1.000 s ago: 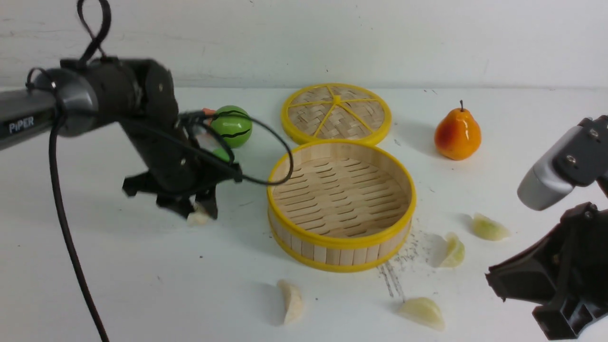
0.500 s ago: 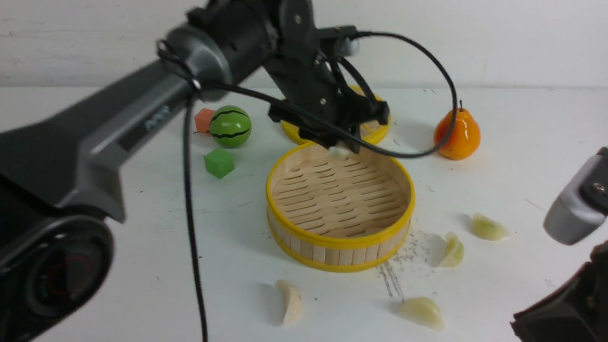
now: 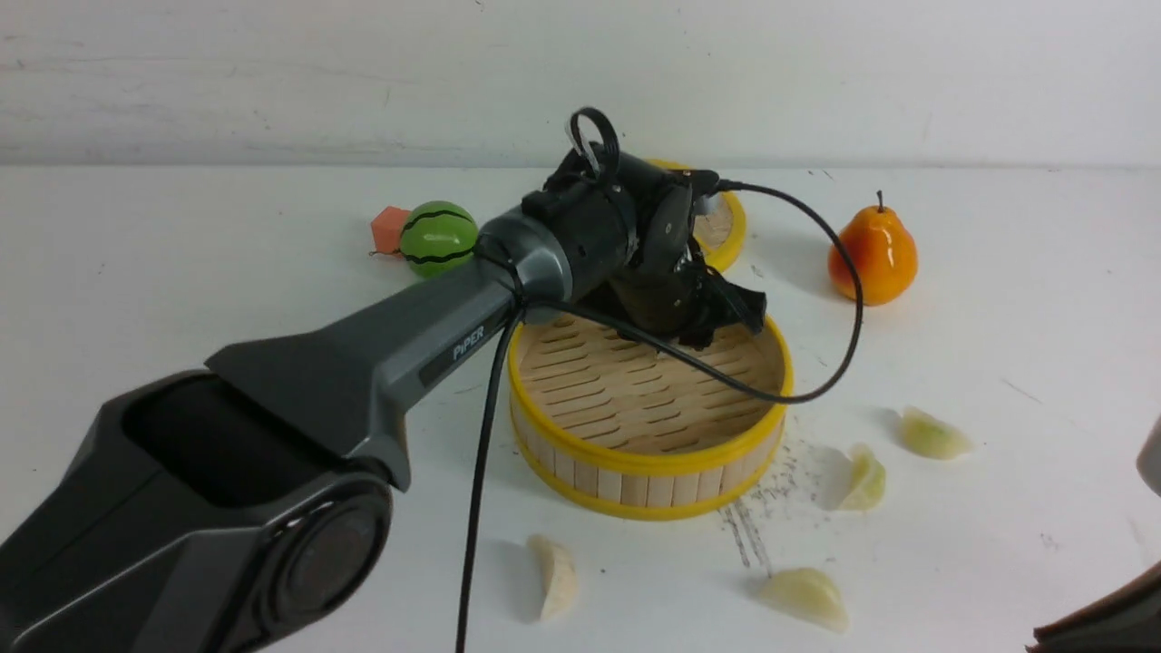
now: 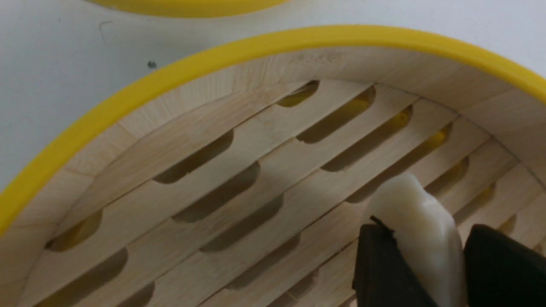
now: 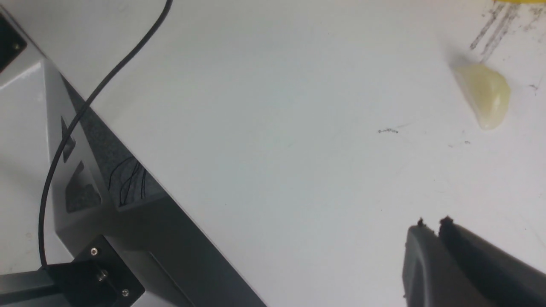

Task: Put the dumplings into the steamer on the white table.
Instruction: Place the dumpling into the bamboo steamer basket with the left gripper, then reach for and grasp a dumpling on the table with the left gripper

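The steamer (image 3: 653, 464) stands mid-table on the white table (image 3: 181, 272). My left gripper (image 3: 703, 328) hangs inside its far part, low over the slatted floor. In the left wrist view this gripper (image 4: 426, 232) is shut on a cream-white dumpling (image 4: 420, 226), close to the steamer's wall and yellow rim (image 4: 128, 98). Several more dumplings lie on the table: a cream one (image 3: 555, 573) in front, a pale one (image 3: 807, 596) front right, and greenish ones (image 3: 864, 478) (image 3: 932, 435) to the right. My right gripper (image 5: 431, 222) is shut and holds nothing, above bare table near a dumpling (image 5: 484, 94).
The woven lid (image 3: 728, 231) lies behind the steamer, mostly hidden by my left arm. An orange pear (image 3: 873, 254) stands at the back right. A green striped ball (image 3: 438, 238) and a red block (image 3: 388, 229) sit at the back left. Dark scratch marks (image 3: 748, 535) run in front of the steamer.
My left gripper carried the cream dumpling from the table left of the steamer, up over the rim, and down inside its far part. My right arm drew back, nearly out of the front view.
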`<state>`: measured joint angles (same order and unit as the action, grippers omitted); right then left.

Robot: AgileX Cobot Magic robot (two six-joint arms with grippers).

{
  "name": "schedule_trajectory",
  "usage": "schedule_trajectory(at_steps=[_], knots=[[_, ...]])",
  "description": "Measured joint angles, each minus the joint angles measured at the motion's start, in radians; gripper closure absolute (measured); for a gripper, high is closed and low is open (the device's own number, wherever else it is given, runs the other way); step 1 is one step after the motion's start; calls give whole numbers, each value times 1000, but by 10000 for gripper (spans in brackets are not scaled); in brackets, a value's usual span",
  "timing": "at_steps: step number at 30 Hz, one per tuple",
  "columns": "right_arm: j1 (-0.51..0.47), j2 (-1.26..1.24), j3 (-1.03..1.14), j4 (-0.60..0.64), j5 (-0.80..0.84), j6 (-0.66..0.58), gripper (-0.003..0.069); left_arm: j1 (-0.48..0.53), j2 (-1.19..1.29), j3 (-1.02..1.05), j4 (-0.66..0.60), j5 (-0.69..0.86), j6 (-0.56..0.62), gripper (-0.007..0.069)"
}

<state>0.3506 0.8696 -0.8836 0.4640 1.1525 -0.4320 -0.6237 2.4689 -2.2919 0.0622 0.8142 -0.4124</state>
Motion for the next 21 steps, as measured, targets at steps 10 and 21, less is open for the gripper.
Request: schedule_trajectory(at_steps=[10, 21], knots=[[0, 0, 0, -16, -4, 0, 617, 0, -78, -11, 3, 136, 9, 59], [0, 0, 0, -17, -57, 0, 617, 0, -449, 35, 72, 429, 141, 111]])
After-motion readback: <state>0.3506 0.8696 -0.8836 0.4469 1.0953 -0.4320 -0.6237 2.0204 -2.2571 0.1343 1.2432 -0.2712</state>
